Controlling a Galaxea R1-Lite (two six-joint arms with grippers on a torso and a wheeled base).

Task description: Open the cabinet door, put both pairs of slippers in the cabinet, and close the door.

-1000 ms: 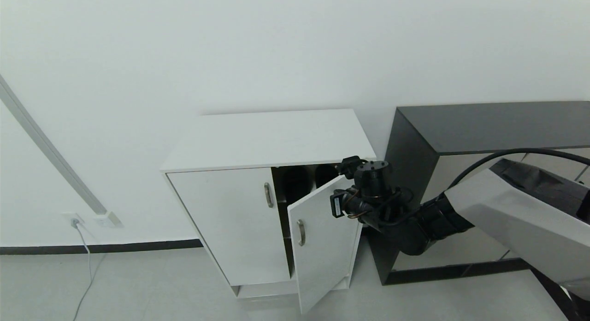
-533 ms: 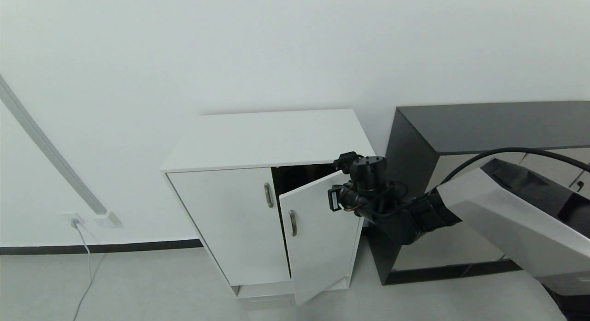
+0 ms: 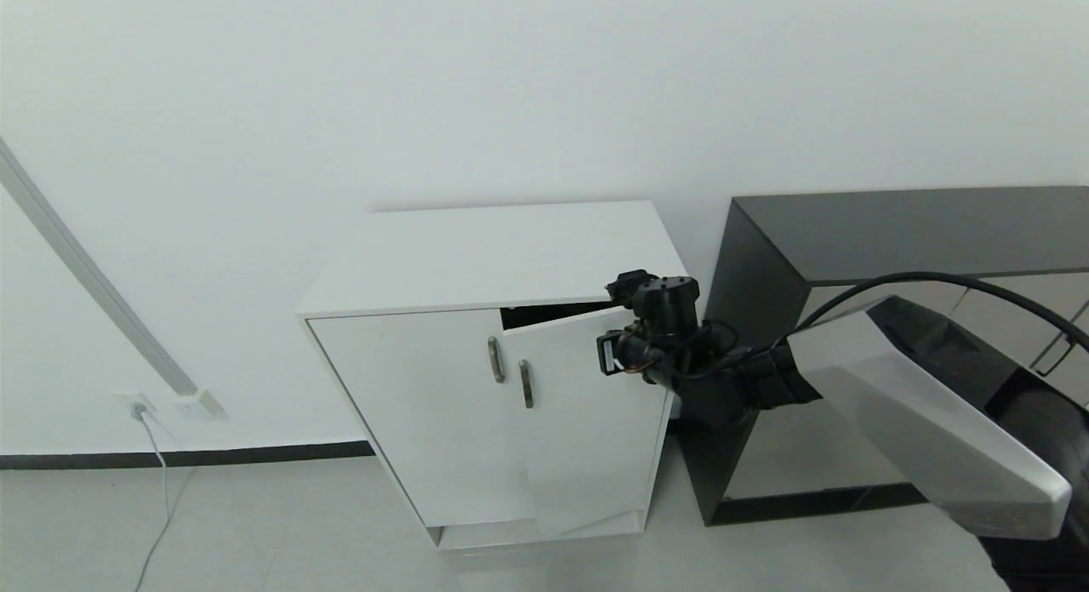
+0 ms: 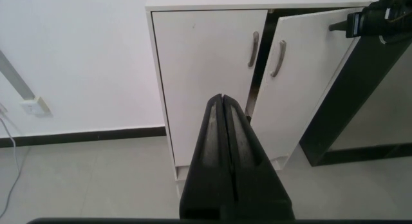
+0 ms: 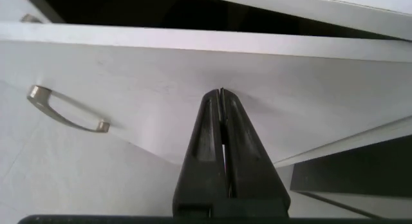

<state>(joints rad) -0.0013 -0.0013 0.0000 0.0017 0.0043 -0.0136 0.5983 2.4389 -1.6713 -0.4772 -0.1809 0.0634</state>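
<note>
My right end effector [image 5: 222, 94], pinched closed and empty, rests against the outer face of the right door [image 3: 587, 413] of the cabinet [image 3: 493, 256], near the door's top edge. That door hangs slightly ajar. My left end effector [image 4: 222, 102], also closed and empty, hovers well back from the cabinet, which stands on the floor [image 3: 255, 524].

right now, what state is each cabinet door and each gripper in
left cabinet door: shut
right cabinet door: ajar, nearly shut, dark gap along its top edge
right gripper: shut, empty, tips at that door's outer face
left gripper: shut, empty, held back from both doors
</note>
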